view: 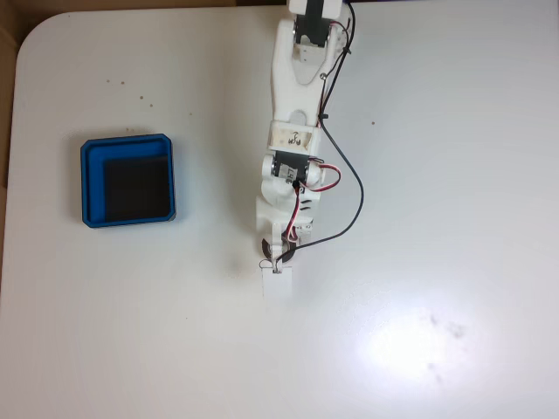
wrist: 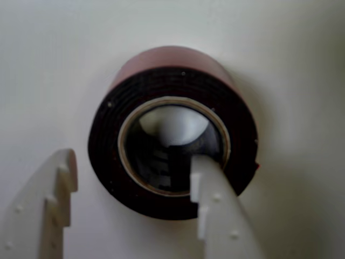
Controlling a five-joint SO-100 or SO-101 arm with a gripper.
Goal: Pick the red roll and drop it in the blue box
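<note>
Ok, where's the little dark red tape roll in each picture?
Fixed view: dark red tape roll mostly hidden under the white gripper, just below centre.
Wrist view: it sits in the middle, one finger inside its hole.
Shared landmark: the gripper.

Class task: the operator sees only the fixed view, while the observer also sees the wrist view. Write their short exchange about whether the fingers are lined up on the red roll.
Operator: In my fixed view the gripper covers the red roll. How does it lie?
Observer: In the wrist view the red roll lies flat on the table, with its hole facing the camera.
Operator: Where are the fingers?
Observer: They are open. One finger has its tip over the hole, and the other stands outside the ring, apart from it.
</note>
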